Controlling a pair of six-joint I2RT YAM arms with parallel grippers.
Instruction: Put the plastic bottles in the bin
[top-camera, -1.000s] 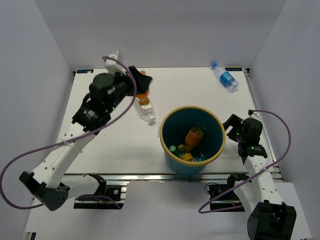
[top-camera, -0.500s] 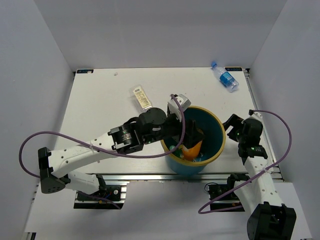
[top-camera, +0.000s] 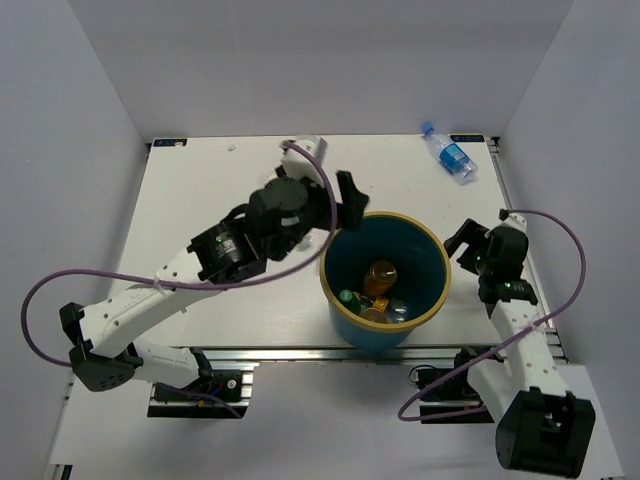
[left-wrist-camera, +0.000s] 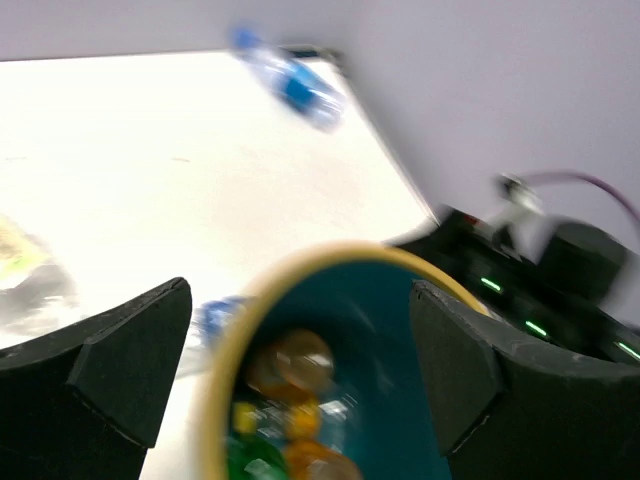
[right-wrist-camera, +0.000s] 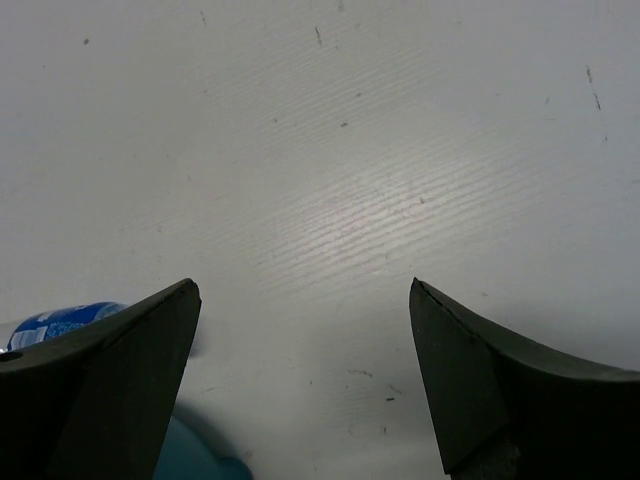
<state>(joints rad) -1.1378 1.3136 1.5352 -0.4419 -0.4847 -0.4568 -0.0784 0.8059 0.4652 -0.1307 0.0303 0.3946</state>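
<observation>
Bin (top-camera: 428, 262): one unit, standing near the table's (top-camera: 200, 200) near edge, right of centre. Contents visible from above: one orange bottle (top-camera: 381, 276), one green bottle (top-camera: 347, 297), and what appear to be clear and yellow-capped items (too jumbled for a firm count).

One blue-labelled bottle (top-camera: 452, 156) lies at the far right corner, well apart from the bin.

Left gripper (left-wrist-camera: 300, 285): fingers spread wide, nothing between them, at the bin's far-left rim.

Right gripper (right-wrist-camera: 302, 285): spread wide, empty, right of the bin.

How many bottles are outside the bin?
3: blue-labelled bottle at the table's far right corner; another blue-labelled bottle close beside the bin; cream-labelled bottle, a blur in left wrist view. The left arm may hide others.
</observation>
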